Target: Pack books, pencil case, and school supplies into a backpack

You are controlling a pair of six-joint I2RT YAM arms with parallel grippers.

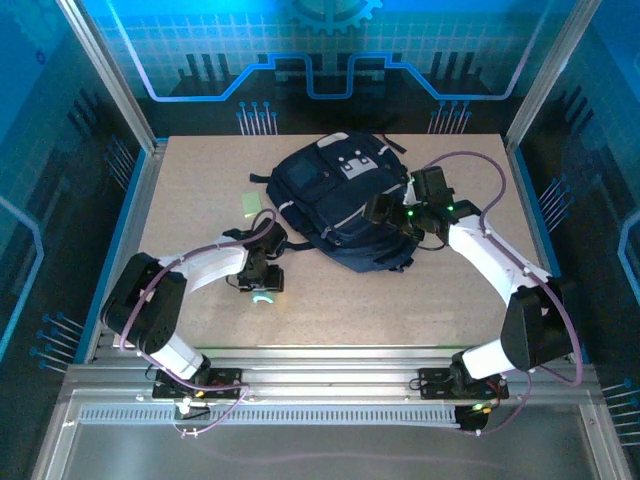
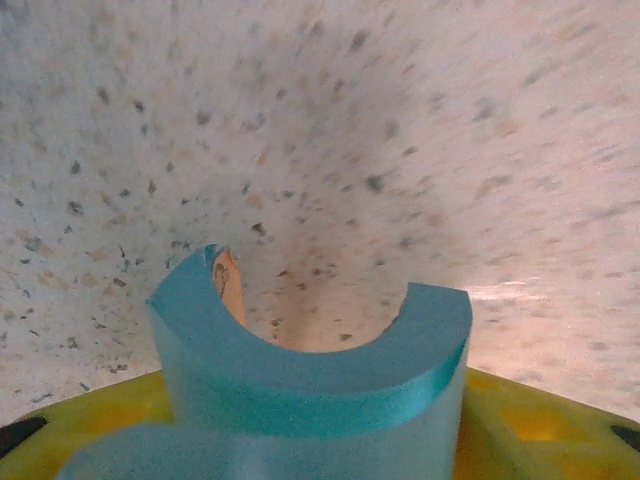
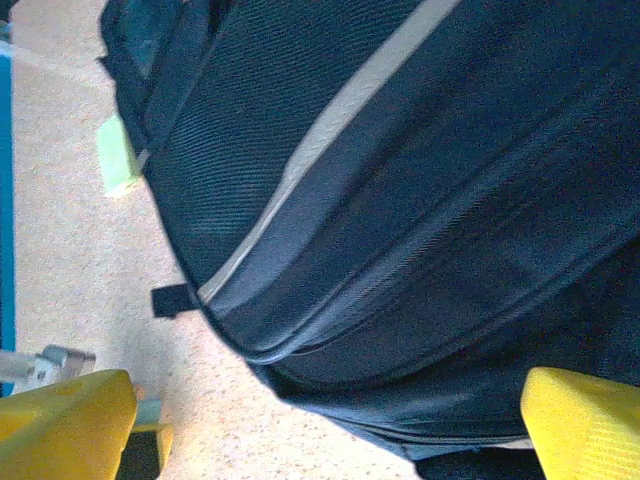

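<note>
So, the backpack (image 1: 335,195) is lying flat on the speckled table (image 1: 450,290), a bit above the middle of the top view. It's dark navy with light grey stripes, a white patch on the front up toward the top of the frame, and dark straps poking out at the edges. In the right wrist view the fabric has a fine ribbed weave, and one grey stripe runs diagonally across it.

The right gripper (image 1: 385,212) sits at the bag's right side. Its yellow fingers (image 3: 70,420) are spread wide in the bottom corners of its own view and aren't holding anything.

The little pale-green block (image 1: 252,203) lies just off the backpack's left edge.

The left gripper (image 1: 262,285) is down at the table, lower left of the bag, with a teal piece (image 2: 310,400) right in front of its camera. It's thick, with a curved scoop in the top edge. Honestly can't tell if the fingers are clamping it or just around it.
</note>
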